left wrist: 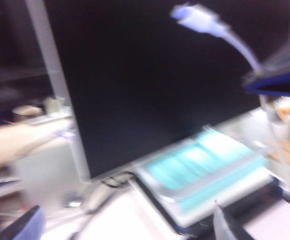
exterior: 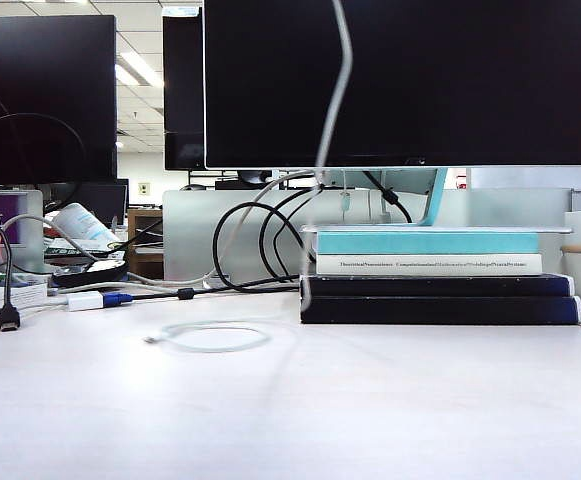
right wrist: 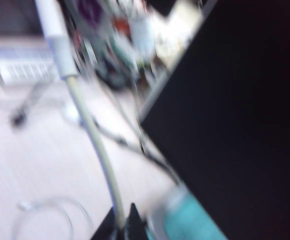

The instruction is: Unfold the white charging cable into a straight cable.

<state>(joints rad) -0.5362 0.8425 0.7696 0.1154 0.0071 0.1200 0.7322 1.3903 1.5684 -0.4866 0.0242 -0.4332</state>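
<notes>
The white charging cable (exterior: 210,335) lies partly on the table (exterior: 290,430) and partly in the air. 1 flat loop rests left of the table's middle, toward its far edge, with a free plug end at the loop's left side. From near the left end of a stack of books (exterior: 430,285) the cord climbs steeply in front of a dark monitor (exterior: 410,80) and leaves the top of the exterior view.

Neither gripper appears in the exterior view. Both are above it.

The right gripper (right wrist: 126,226) has its 2 fingers pressed together, pinching the cable (right wrist: 92,135) a short way behind its second plug, which stands out beyond the fingertips. The left gripper (left wrist: 120,224) seems to have its fingers spread wide, with 2 fingers at the bottom of its blurred picture and nothing visible between them.

The cord looks light, thin, limp and glossy. It should slip through a loose pinch and sag between holds, and it may keep some curl. The best holds, in my judgement, are just behind each plug, where the thicker collar stops sliding. The plug on the table is the one not yet taken.

Only the exterior view shows the whole run from the loop to the raised part. Only the right wrist view shows the pinch itself. The left wrist view shows the raised plug and cord (left wrist: 234,42) running to a dark blue shape, which may be the right gripper. It is too blurred to tell.
</notes>
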